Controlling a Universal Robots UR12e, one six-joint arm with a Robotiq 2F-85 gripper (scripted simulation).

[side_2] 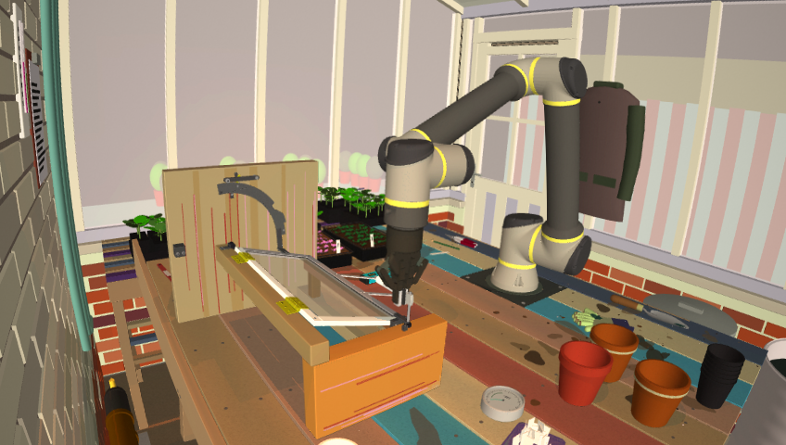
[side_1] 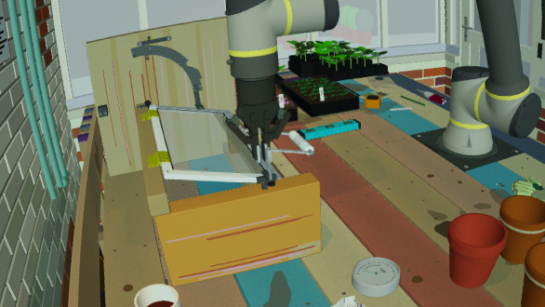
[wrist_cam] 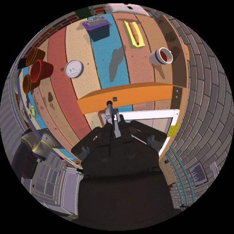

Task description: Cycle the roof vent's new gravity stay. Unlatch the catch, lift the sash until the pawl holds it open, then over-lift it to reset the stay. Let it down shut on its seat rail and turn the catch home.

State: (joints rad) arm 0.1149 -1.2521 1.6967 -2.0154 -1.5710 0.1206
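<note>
On the bench's left side stands the roof vent rig: a white-framed glass sash (side_1: 204, 144) (side_2: 309, 281) hinged by yellow hinges (side_1: 157, 159) to a wooden rail, lying low with its free edge near the orange front board (side_1: 239, 228) (side_2: 375, 369) (wrist_cam: 126, 95). A dark curved stay (side_1: 183, 67) (side_2: 265, 207) arches from the upright back panel to the sash's far corner. My gripper (side_1: 263, 150) (side_2: 405, 298) (wrist_cam: 115, 125) points straight down at the sash's front corner, its fingers closed around the upright metal catch lever (side_1: 265, 165) (wrist_cam: 109, 111). The lever's dark lower end (side_1: 268, 184) sits just above the orange board.
The orange board's top edge lies just below the gripper. A white-handled roller (side_1: 300, 142) and a teal level (side_1: 330, 129) lie right of the sash. Seed trays (side_1: 325, 95) sit behind. Terracotta pots (side_1: 476, 249), a round gauge (side_1: 375, 276) and a mug (side_1: 157, 297) stand nearer the front.
</note>
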